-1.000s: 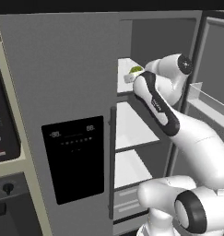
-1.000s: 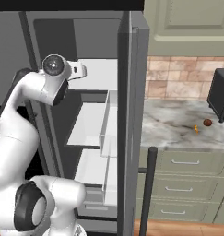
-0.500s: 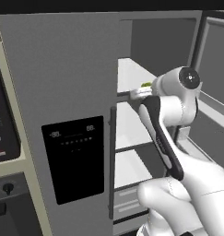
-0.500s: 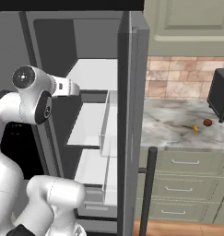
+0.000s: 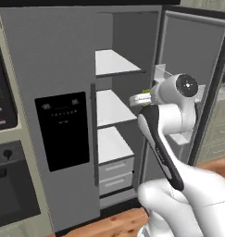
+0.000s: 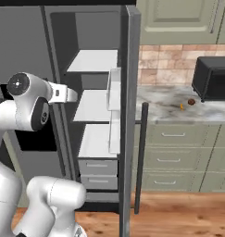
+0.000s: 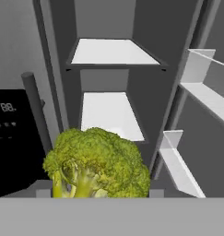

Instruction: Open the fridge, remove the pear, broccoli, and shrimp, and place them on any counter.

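Broccoli held in front of the open fridge

The tool (image 5: 142,97) grips the broccoli (image 7: 97,163) with its jaws part-way open around it, just outside the fridge (image 5: 58,69), whose right door stands swung open. In the hand view the broccoli sits in front of the fridge's white shelves (image 7: 111,50). To the right of the fridge, the pear (image 6: 191,101) and the shrimp (image 6: 181,106) lie on the counter (image 6: 165,102), near a black appliance (image 6: 213,77).

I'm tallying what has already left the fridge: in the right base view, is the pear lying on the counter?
Yes, the small reddish-brown pear lies on the marbled counter, next to the black appliance.
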